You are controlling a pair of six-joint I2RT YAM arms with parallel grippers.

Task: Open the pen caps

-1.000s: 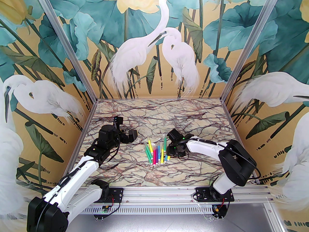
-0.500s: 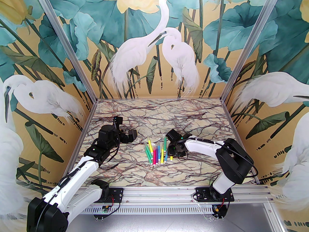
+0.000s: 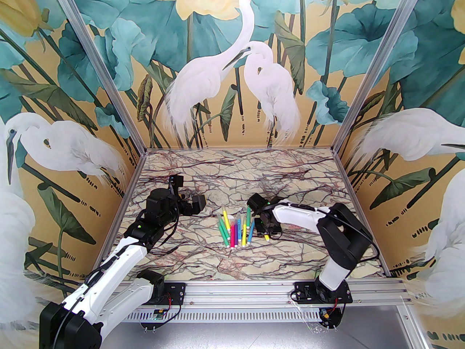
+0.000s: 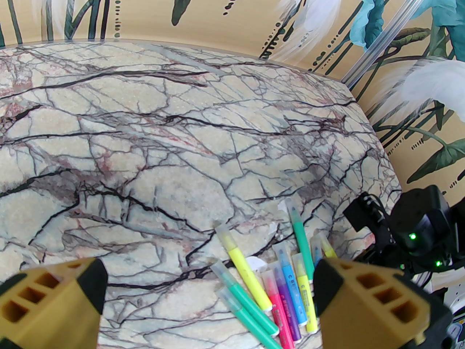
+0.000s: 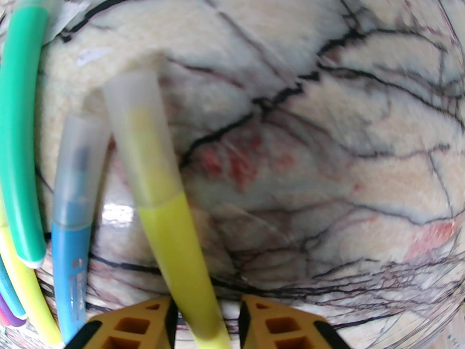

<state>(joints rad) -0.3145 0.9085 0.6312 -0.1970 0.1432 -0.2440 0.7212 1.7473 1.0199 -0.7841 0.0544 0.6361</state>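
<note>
The yellow pen (image 5: pixel 181 253) is shown at the right edge of the row of pens (image 3: pixel 234 231) on the counter (image 5: pixel 327 122), with its pale cap (image 5: pixel 141 140) fitted and pointed away from the right tool (image 5: pixel 207 322). The barrel is straddled by that tool's jaws, set close on both sides; whether it is clamped cannot be told. A blue pen (image 5: pixel 71 267) is seen just beside it. The left tool (image 4: pixel 209 278) is held fully spread to the left of the pens, with nothing grasped.
</note>
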